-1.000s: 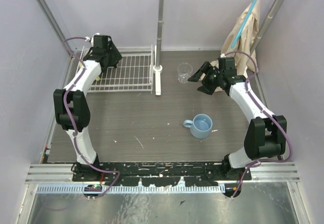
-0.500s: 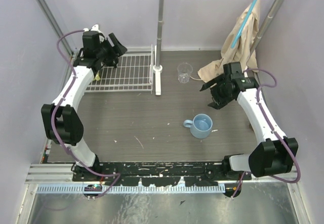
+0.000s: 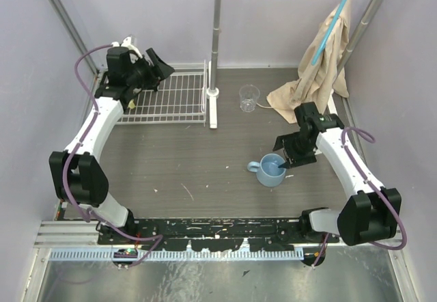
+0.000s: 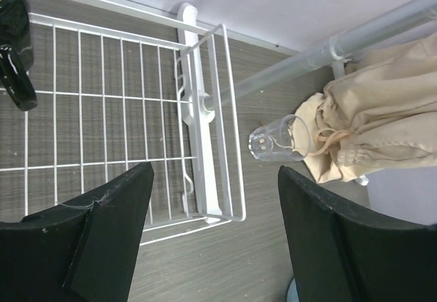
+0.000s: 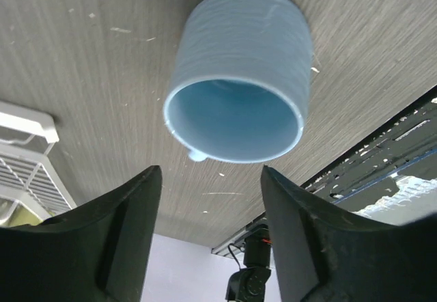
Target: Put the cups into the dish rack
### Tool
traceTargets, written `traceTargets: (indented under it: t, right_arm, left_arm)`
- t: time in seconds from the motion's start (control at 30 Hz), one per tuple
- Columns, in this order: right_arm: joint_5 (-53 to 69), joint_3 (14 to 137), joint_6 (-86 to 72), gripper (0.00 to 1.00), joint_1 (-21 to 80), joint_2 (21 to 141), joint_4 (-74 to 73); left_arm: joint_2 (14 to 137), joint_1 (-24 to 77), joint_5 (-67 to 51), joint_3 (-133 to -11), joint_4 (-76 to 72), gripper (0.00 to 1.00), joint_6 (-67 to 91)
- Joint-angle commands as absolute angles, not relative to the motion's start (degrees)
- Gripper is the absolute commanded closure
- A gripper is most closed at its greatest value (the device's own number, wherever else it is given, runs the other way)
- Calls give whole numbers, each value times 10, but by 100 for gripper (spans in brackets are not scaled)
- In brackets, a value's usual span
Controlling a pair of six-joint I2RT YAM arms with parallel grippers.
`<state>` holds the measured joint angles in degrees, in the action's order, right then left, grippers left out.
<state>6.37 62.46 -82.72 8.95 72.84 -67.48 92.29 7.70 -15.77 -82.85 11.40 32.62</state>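
Observation:
The light blue mug (image 3: pixel 272 170) stands upright on the table, handle to the left. My right gripper (image 3: pixel 283 146) is open just beside its far right rim; in the right wrist view (image 5: pixel 210 172) the mug (image 5: pixel 235 76) lies ahead of the spread fingers. The clear glass (image 3: pixel 249 98) stands right of the dish rack (image 3: pixel 174 97). My left gripper (image 3: pixel 156 66) is open and empty above the rack's far left part. In the left wrist view (image 4: pixel 215 171) the rack (image 4: pixel 123 111), the glass (image 4: pixel 276 139) and a glossy black mug (image 4: pixel 15 56) at the left edge show.
An upright white-grey pole (image 3: pixel 216 35) rises from a white base bar (image 3: pixel 212 111) at the rack's right side. A beige cloth (image 3: pixel 314 76) hangs at the back right and spills onto the table. Purple walls close both sides.
My right arm swung from beside the glass and cloth toward the near side, down to the blue mug. My left gripper drew back and up toward the rack's far left corner.

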Motion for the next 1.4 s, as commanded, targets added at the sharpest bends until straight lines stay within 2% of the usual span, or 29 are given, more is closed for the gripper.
traceTargets:
  t: [0.0, 0.03, 0.07, 0.17, 0.43, 0.67, 0.97, 1.2, 1.37]
  right_arm:
    - [45, 584, -886, 38, 92, 702, -640]
    - [42, 573, -893, 41, 92, 698, -626]
    - [37, 562, -898, 43, 92, 694, -611]
    - [35, 536, -908, 46, 92, 691, -583]
    - [25, 497, -953, 46, 92, 680, -526]
    - [25, 513, -957, 43, 90, 700, -498]
    - [40, 532, -946, 43, 87, 762, -482]
    - [38, 567, -926, 53, 77, 814, -486]
    - [33, 597, -901, 54, 76, 850, -511]
  left_arm:
    - [892, 77, -196, -827, 86, 17, 337]
    - [889, 78, -208, -826, 83, 14, 335]
    - [887, 80, -221, -826, 76, 2, 329]
    - [882, 91, -250, -844, 99, 2, 308]
    - [841, 102, -250, -827, 86, 2, 292]
    - [837, 115, -282, -828, 95, 2, 214]
    - [835, 116, -287, -823, 50, 2, 242]
    - [836, 115, -373, -827, 14, 2, 257]
    - [844, 114, -382, -825, 26, 2, 254]
